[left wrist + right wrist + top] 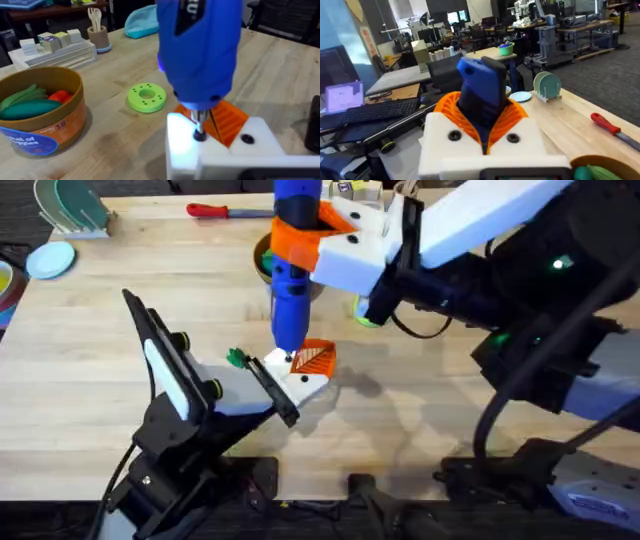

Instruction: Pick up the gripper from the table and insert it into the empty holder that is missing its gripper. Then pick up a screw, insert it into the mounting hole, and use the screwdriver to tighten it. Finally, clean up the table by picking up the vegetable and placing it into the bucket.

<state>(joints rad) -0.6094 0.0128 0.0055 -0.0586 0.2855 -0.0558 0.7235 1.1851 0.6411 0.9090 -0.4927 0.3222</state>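
Blue and upright, the screwdriver stands clamped in the right gripper, its tip straight down on the holder over the middle of the table. Left of it, the left gripper carries that holder with the orange gripper seated; whether its own fingers grip anything I cannot tell. Right arm reaches across from the right.

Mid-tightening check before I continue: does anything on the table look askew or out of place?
Nothing stands out. The screwdriver stands upright, tip on the holder; the small green vegetable lies on the table beside it.
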